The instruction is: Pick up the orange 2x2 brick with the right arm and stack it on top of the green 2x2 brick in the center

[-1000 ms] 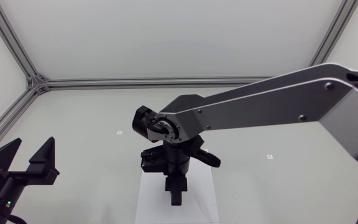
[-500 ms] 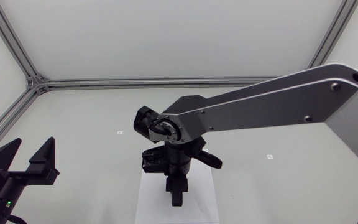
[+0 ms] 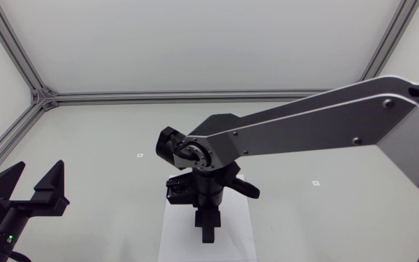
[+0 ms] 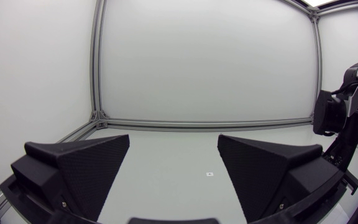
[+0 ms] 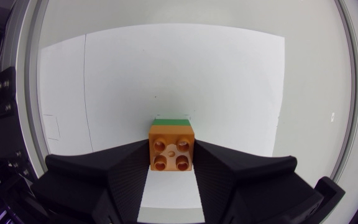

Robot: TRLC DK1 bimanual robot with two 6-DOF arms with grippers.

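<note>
white sheet point(image 3: 174, 241) on pale table point(image 3: 86, 145) (orange brick point(image 5: 172, 147) above)

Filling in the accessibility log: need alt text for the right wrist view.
Orange 2x2 brick clamped between the two black fingers of the right gripper, studs facing the camera. A thin strip of the green brick shows just past its far edge, with a white sheet beneath.
</note>
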